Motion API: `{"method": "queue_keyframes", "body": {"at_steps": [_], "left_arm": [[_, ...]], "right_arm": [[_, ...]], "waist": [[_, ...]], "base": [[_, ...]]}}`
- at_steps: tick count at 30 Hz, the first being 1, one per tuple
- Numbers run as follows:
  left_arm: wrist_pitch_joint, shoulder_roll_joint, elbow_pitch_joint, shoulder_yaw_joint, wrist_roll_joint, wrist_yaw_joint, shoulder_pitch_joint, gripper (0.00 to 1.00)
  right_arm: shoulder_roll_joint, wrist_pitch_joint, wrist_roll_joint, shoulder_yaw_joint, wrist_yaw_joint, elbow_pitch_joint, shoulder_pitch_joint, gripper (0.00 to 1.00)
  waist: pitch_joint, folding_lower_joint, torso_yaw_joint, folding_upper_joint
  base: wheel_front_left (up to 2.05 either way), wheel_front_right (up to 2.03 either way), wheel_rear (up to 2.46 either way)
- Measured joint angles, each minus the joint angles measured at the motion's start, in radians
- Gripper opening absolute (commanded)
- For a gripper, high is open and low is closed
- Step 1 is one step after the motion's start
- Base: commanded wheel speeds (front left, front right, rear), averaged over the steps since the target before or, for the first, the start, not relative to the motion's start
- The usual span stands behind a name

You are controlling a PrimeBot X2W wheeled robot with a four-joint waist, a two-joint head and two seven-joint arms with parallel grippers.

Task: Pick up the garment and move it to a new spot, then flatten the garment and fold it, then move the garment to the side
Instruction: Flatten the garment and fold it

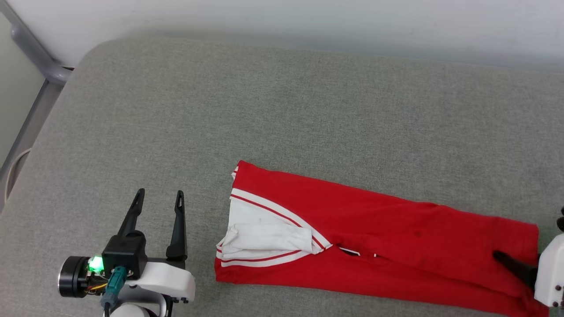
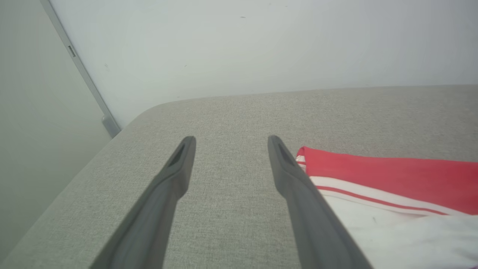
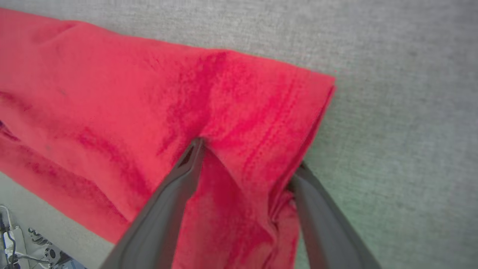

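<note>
The garment (image 1: 374, 233) lies folded into a long red strip on the grey padded surface (image 1: 282, 110), its white sleeve panel with red-white trim at the left end. My left gripper (image 1: 160, 192) stands open just left of that end, nothing between its fingers; its wrist view shows the gripper (image 2: 231, 139) over bare padding with the garment (image 2: 392, 175) beside the right finger. My right gripper (image 1: 506, 259) is at the strip's right end. There its jaws (image 3: 248, 153) stand wide apart: one finger rests on the red cloth (image 3: 112, 112), the other sits at the hem edge.
A pale wall (image 1: 308, 22) runs along the back. A grey metal frame (image 1: 39, 57) stands past the rounded far-left corner of the surface. Cables and small parts (image 3: 15, 243) lie beyond the surface's near edge in the right wrist view.
</note>
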State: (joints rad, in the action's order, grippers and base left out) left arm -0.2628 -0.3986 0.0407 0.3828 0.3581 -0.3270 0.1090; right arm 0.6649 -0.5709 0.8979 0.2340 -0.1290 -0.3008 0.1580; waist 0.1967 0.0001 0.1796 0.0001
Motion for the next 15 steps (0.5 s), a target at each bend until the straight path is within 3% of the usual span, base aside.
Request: {"method": "queue_keyframes", "body": {"at_steps": [12,13,14,15], "left_arm": [[0.000,0.113,-0.007,-0.107,-0.146,0.100,-0.051,1.00],[0.000,0.124,-0.005,-0.113,-0.155,0.107,-0.055,1.00],[0.000,0.131,-0.001,-0.116,-0.164,0.116,-0.058,1.00],[0.000,0.136,0.004,-0.120,-0.174,0.125,-0.060,1.00]], "right_arm": [[0.005,0.063,0.021,0.129,0.000,0.009,0.022,1.00],[0.010,0.070,0.013,0.137,0.000,0.004,0.024,0.75],[0.011,0.080,0.005,0.142,-0.001,-0.003,0.027,0.27],[0.011,0.090,0.003,0.145,-0.002,-0.011,0.029,0.00]], "waist": [[-0.012,0.0000,0.003,0.0000],[-0.014,0.0000,0.003,0.0000],[-0.015,0.0000,0.001,0.0000],[-0.017,0.0000,0.000,0.0000]], "base": [[0.00,0.00,0.00],[0.00,0.00,0.00],[0.00,0.00,0.00],[0.00,0.00,0.00]]}}
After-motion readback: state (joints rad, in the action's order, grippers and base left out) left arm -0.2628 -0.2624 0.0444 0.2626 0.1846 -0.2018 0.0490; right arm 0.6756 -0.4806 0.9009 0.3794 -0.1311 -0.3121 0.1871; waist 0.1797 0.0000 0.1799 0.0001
